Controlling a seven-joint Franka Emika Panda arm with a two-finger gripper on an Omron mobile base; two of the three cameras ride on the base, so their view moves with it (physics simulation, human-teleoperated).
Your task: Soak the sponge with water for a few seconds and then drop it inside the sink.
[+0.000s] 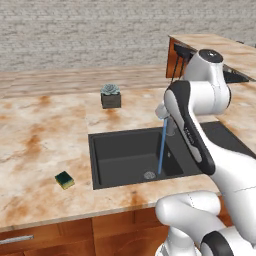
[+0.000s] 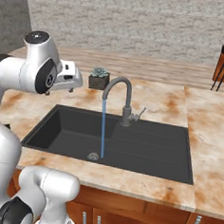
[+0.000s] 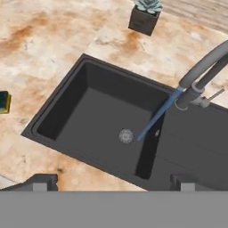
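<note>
Water (image 2: 103,127) falls from faucet (image 2: 120,93) — into the sink (image 2: 144,150).

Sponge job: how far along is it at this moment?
Done: the water is running from the faucet into the sink. In hand: nothing; the gripper hangs above the basin, fingers wide apart and empty. Left: everything with the sponge, which lies untouched on the counter left of the sink: pick it up, soak it, drop it in.

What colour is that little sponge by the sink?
Sponge: dark green top, yellow underneath; clearest in the left base view.
</note>
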